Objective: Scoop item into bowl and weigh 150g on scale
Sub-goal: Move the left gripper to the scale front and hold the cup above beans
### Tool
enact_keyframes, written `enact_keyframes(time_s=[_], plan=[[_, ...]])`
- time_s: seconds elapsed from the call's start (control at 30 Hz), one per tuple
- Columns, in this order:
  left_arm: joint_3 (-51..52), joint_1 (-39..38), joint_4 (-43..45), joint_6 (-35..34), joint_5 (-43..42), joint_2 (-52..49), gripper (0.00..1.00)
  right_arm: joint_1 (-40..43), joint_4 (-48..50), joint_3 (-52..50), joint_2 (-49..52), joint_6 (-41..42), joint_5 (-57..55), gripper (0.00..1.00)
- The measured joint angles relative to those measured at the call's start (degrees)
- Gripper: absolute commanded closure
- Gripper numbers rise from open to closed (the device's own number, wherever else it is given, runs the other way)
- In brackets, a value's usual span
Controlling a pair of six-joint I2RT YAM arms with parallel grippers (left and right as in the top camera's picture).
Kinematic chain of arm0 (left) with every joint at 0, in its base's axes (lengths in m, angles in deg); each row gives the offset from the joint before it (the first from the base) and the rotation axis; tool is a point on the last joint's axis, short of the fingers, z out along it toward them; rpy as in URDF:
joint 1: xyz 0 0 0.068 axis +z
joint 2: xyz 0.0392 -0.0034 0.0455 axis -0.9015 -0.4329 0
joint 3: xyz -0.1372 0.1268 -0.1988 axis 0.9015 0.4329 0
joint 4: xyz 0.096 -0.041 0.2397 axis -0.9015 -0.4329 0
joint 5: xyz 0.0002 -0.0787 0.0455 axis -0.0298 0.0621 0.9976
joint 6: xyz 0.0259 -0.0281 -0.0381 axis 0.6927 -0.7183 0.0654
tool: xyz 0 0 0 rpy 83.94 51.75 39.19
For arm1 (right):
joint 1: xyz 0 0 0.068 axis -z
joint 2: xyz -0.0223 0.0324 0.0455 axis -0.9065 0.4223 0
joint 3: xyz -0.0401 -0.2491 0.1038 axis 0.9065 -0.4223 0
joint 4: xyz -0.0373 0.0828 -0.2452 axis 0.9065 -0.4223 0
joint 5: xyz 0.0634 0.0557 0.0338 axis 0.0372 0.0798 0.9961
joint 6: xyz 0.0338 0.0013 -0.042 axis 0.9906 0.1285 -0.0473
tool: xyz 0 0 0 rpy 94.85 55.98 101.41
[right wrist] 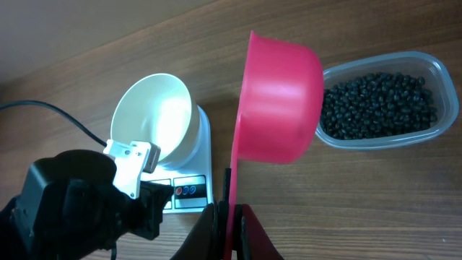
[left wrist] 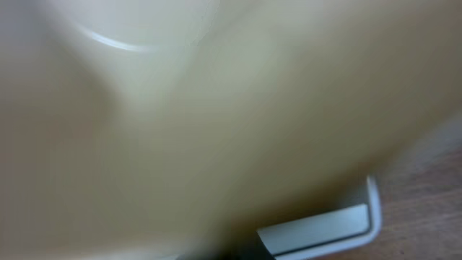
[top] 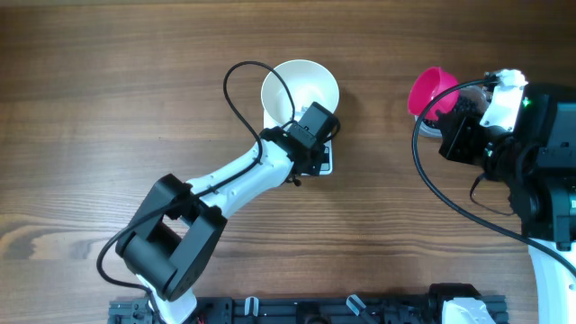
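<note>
Bowl point(top: 300, 85) upright on scale point(right wrist: 191, 189); right tool point(right wrist: 229, 211) clamps sideways pink scoop point(right wrist: 278, 101); left tool point(top: 313, 126) closed.

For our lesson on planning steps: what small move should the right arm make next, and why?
Probably dip the pink scoop into the beans in the tub: the right end effector holds it empty beside that tub, and the bowl on the scale holds nothing.

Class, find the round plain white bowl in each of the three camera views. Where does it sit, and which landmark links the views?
Overhead: the round plain white bowl sits at top centre.
Left wrist: it fills most of the frame, blurred.
Right wrist: left of centre, left of the pink plastic scoop cup.
Shared landmark: the flat white digital scale beneath it.
</note>
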Motion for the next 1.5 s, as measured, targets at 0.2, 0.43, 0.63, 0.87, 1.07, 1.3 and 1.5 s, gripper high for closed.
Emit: enact_keyframes(time_s=[0.2, 0.43, 0.63, 0.87, 1.07, 1.3, 1.5], plan=[[0.0, 0.5, 2.1, 0.0, 0.2, -0.7, 0.96, 0.0, 0.0, 0.0, 0.0, 0.0, 0.0, 0.96], [0.0, 0.5, 2.1, 0.0, -1.0, -0.7, 0.96, 0.0, 0.0, 0.0, 0.0, 0.0, 0.0, 0.96], [0.0, 0.5, 1.8, 0.0, -1.4, -0.9, 0.96, 0.0, 0.0, 0.0, 0.0, 0.0, 0.0, 0.96], [0.0, 0.5, 1.8, 0.0, -2.0, -1.8, 0.96, 0.0, 0.1, 0.0, 0.0, 0.0, 0.0, 0.96], [0.0, 0.5, 1.8, 0.0, -2.3, -1.8, 0.96, 0.0, 0.1, 0.0, 0.0, 0.0, 0.0, 0.96], [0.0, 0.5, 1.9, 0.0, -2.7, -1.9, 0.96, 0.0, 0.1, 0.0, 0.0, 0.0, 0.0, 0.96], [0.0, 0.5, 1.8, 0.0, -4.0, -1.9, 0.96, 0.0, 0.1, 0.0, 0.0, 0.0, 0.0, 0.96]])
